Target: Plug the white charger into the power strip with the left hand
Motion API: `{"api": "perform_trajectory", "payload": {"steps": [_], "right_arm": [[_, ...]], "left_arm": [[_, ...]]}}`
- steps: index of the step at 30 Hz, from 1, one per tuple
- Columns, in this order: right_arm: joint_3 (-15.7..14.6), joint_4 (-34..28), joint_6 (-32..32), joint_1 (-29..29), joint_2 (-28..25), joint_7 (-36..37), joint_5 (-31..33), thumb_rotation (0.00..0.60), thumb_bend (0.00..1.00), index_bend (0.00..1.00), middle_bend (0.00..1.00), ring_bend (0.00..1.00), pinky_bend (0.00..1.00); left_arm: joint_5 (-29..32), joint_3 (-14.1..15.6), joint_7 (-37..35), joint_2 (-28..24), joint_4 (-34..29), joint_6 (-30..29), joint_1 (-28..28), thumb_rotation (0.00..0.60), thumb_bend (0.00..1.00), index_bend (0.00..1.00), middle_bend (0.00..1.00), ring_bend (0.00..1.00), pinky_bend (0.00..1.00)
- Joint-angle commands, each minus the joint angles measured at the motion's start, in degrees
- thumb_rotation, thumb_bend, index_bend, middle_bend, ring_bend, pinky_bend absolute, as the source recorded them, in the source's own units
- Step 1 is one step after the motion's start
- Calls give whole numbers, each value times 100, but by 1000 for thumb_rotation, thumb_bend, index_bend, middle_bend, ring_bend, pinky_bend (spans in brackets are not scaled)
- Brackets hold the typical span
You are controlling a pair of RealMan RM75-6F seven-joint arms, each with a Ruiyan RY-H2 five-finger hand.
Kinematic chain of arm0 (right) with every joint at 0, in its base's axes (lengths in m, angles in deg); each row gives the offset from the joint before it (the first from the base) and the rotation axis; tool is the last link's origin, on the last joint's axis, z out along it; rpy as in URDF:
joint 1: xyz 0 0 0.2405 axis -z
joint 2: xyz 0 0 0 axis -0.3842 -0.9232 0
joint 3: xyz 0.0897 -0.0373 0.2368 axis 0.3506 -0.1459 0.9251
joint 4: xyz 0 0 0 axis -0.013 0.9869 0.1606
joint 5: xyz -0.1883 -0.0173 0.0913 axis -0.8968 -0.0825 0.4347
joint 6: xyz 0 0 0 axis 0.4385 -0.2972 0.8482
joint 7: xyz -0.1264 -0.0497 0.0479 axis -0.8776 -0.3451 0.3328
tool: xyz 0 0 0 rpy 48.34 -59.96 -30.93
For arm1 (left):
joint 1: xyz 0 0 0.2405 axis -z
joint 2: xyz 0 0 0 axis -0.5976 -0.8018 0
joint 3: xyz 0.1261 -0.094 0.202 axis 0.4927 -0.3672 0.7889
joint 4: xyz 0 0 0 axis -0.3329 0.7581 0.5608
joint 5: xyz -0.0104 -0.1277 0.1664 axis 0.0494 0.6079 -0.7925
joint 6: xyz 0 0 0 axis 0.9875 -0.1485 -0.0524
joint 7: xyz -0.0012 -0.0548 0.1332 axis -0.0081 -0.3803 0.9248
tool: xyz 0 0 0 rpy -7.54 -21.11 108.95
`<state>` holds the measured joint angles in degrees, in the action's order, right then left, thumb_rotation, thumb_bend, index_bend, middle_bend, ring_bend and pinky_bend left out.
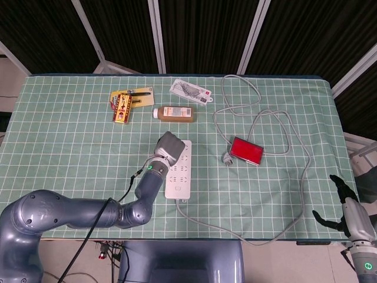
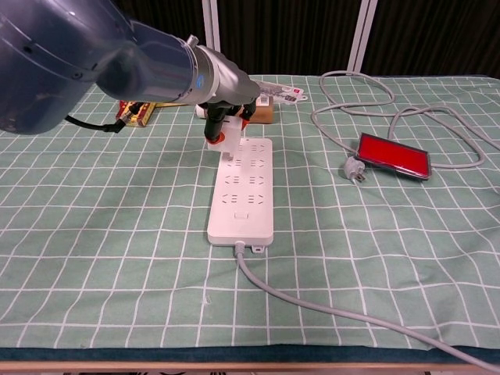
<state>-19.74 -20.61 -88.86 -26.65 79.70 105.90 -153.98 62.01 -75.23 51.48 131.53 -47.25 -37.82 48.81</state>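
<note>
The white power strip (image 1: pixel 181 174) (image 2: pixel 244 195) lies lengthwise at the table's middle, its grey cord running off toward the front right. My left hand (image 1: pixel 171 147) (image 2: pixel 229 117) hovers over the strip's far left corner and grips the white charger (image 2: pixel 222 132), whose lower end hangs just above the far sockets. The head view shows only the back of the hand, which hides the charger. My right hand (image 1: pixel 343 203) hangs off the table's right front corner, fingers spread and holding nothing.
A brown bottle (image 1: pixel 174 114) lies on its side just beyond the strip. A yellow-red box (image 1: pixel 123 106) and a printed packet (image 1: pixel 191 91) sit further back. A red flat device (image 1: pixel 246 151) with a grey cable and loose plug (image 1: pixel 225 158) lies to the right.
</note>
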Motion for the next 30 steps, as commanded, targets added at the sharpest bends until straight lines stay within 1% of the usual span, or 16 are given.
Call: {"api": "perform_trajectory", "payload": {"steps": [1, 30], "right_arm": [[0, -2, 9, -1, -3, 8, 9, 600, 338, 0, 0, 0, 0], [-3, -26, 37, -4, -18, 23, 18, 600, 338, 0, 0, 0, 0]], "left_arm": [[33, 35, -28, 55, 62, 25, 33, 600, 699, 691, 807, 848, 950], [75, 198, -273, 259, 308, 135, 178, 600, 699, 691, 806, 847, 950]]}}
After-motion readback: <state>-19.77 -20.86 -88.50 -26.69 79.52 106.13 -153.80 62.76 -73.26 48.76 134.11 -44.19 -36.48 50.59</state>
